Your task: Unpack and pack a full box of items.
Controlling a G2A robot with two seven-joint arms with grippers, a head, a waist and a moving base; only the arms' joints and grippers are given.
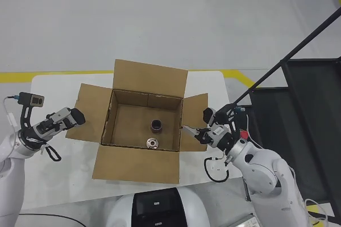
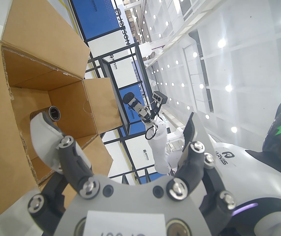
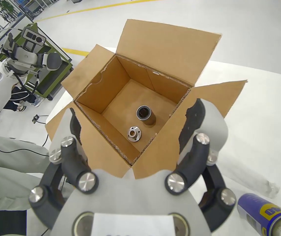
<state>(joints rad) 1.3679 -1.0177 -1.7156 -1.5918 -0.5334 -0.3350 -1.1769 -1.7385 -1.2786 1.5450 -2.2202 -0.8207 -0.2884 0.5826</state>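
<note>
Over the white table (image 1: pixel 57 176), top view: the cardboard box (image 1: pixel 148 101) sits mid-table, open side up, with all four flaps folded out. On its floor a dark cylinder (image 1: pixel 157 124) stands on end, and a flanged metal piece (image 1: pixel 152 142) lies just beside it, on my side. My left gripper (image 1: pixel 74 117) hangs at the outer edge of the left flap. My right gripper (image 1: pixel 192 131) is over the edge of the right flap. A black rack (image 1: pixel 307 108) stands right of the table, and a yellow floor line (image 1: pixel 45 75) runs behind it. Left wrist view: jaws spread wide with nothing between them. One white-padded finger (image 2: pixel 44 133) overlaps the box's inner wall, and the cylinder shows just past it on the box floor. Blue and white panels (image 2: pixel 98 15) beyond the box carry lettering, which I don't copy. Right wrist view: jaws wide and holding nothing, above the box's near corner. One dark finger (image 3: pixel 197 116) overlaps the flap edge; I cannot tell whether it touches. The cylinder and flanged piece sit down on the box floor, seen between my fingers. A blue spray can (image 3: pixel 263 213) with yellow print and a red cap is close by, outside the box.
</note>
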